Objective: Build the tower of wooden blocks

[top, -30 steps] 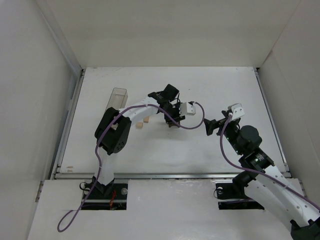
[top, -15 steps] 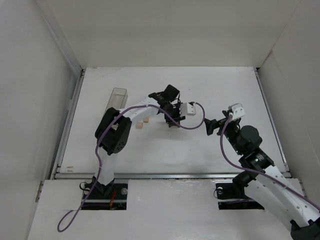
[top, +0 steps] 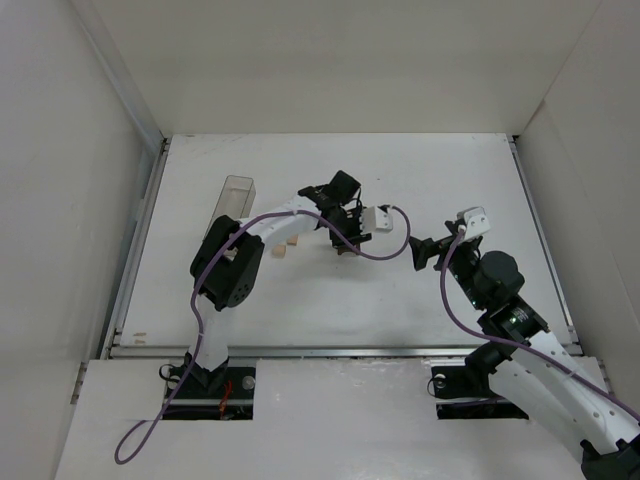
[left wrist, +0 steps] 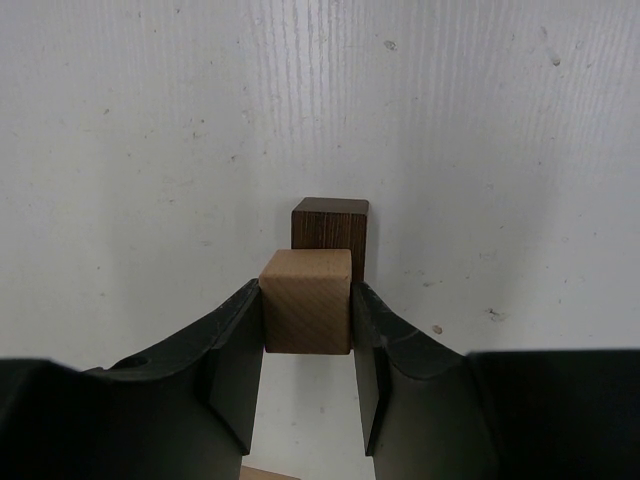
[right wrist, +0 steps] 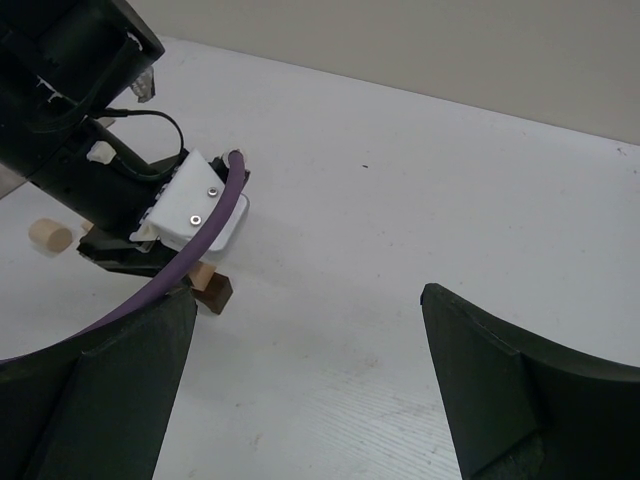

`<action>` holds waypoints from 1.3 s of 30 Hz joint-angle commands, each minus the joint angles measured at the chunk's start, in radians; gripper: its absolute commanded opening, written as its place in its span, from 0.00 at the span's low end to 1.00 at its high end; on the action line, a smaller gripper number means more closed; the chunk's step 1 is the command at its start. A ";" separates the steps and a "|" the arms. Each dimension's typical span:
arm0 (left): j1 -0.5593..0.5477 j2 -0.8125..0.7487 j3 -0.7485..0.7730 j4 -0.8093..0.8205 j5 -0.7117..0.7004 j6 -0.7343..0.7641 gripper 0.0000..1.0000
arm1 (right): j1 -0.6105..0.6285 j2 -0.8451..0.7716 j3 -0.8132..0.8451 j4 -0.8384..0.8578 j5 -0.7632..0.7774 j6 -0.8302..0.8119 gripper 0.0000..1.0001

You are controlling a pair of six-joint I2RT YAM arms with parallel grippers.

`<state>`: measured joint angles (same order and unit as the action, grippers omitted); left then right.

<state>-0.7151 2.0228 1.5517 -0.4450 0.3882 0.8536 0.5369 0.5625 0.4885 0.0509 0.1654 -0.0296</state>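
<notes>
While my left tool [left wrist: 306,318] stays clenched on the tan cube [left wrist: 305,290], almost nothing has shifted in the last second: the arm sits where it was, over the dark brown block [left wrist: 330,222]. I take that to mean the cube is being lined up on that block and has not yet been let go. The wrist view shows it offset toward the block's near edge, and I cannot tell whether the two touch. My right tool [right wrist: 300,390] hangs released and carries nothing, well to the right of the dark brown block. Loose tan pieces [top: 280,252] lie on the desk [top: 450,180] left of the block, with a clear box [top: 234,197] farther left. Nothing blocks the drop, but my own fingers hide the seat, so a skewed release could tip the cube.
</notes>
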 commanded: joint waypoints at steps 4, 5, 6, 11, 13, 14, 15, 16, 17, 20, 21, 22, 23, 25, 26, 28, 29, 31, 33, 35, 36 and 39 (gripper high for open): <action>-0.026 -0.010 0.010 -0.018 -0.006 -0.008 0.00 | -0.003 -0.021 -0.004 0.033 0.010 0.003 1.00; -0.026 -0.010 0.010 -0.018 -0.006 -0.008 0.00 | -0.003 -0.021 -0.004 0.033 0.010 0.003 1.00; -0.026 -0.010 0.010 -0.018 -0.017 -0.008 0.00 | -0.003 -0.021 -0.004 0.033 0.010 0.003 1.00; -0.026 -0.010 -0.010 -0.009 -0.066 0.001 0.00 | -0.003 -0.021 -0.004 0.033 0.010 0.003 1.00; -0.026 -0.010 -0.019 -0.009 -0.077 0.001 0.00 | -0.003 -0.021 -0.004 0.033 0.010 0.003 1.00; -0.026 -0.010 -0.019 -0.009 -0.077 0.001 0.00 | -0.003 -0.021 -0.004 0.033 0.010 0.003 1.00; -0.026 -0.010 -0.019 0.000 -0.077 0.001 0.00 | -0.003 -0.021 -0.004 0.033 0.010 0.003 1.00; -0.026 -0.010 -0.019 0.000 -0.077 0.001 0.00 | -0.003 -0.021 -0.004 0.033 0.010 0.003 1.00; -0.026 -0.010 -0.019 0.000 -0.077 0.001 0.00 | -0.003 -0.021 -0.004 0.033 0.010 0.003 1.00; -0.026 -0.019 -0.028 0.000 -0.086 0.001 0.00 | -0.003 -0.021 -0.004 0.033 0.010 0.003 1.00; -0.026 -0.029 -0.028 0.000 -0.086 0.001 0.00 | -0.003 -0.021 -0.004 0.033 0.010 0.003 1.00; -0.026 -0.029 -0.028 0.009 -0.086 -0.008 0.00 | -0.003 -0.021 -0.004 0.033 0.010 0.003 1.00; -0.026 -0.041 -0.028 0.009 -0.086 -0.008 0.00 | -0.003 -0.021 -0.004 0.033 0.010 0.003 1.00; -0.026 -0.041 -0.028 0.019 -0.086 -0.019 0.00 | -0.003 -0.021 -0.004 0.033 0.010 0.003 1.00; -0.026 -0.052 -0.018 0.019 -0.086 -0.031 0.00 | -0.003 -0.021 -0.004 0.033 0.010 0.003 1.00; -0.026 -0.052 -0.018 0.019 -0.075 -0.062 0.00 | -0.003 -0.021 -0.004 0.033 0.010 0.003 1.00; -0.026 -0.064 -0.018 0.019 -0.075 -0.076 0.00 | -0.003 -0.021 -0.004 0.033 0.010 0.003 1.00; -0.026 -0.075 -0.018 0.019 -0.075 -0.117 0.00 | -0.003 -0.021 -0.004 0.033 0.010 0.003 1.00; -0.026 -0.084 -0.028 0.031 -0.084 -0.139 0.00 | -0.003 -0.021 -0.004 0.033 0.010 0.003 1.00; -0.026 -0.095 -0.028 0.031 -0.084 -0.162 0.00 | -0.003 -0.021 -0.004 0.033 0.010 0.003 1.00; -0.026 -0.095 -0.028 0.031 -0.084 -0.171 0.00 | -0.003 -0.021 -0.004 0.033 0.010 0.003 1.00; -0.026 -0.095 -0.038 0.041 -0.094 -0.189 0.00 | -0.003 -0.021 -0.004 0.033 0.010 0.003 1.00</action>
<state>-0.7334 1.9961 1.5295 -0.4095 0.3012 0.7124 0.5362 0.5537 0.4866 0.0513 0.1761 -0.0296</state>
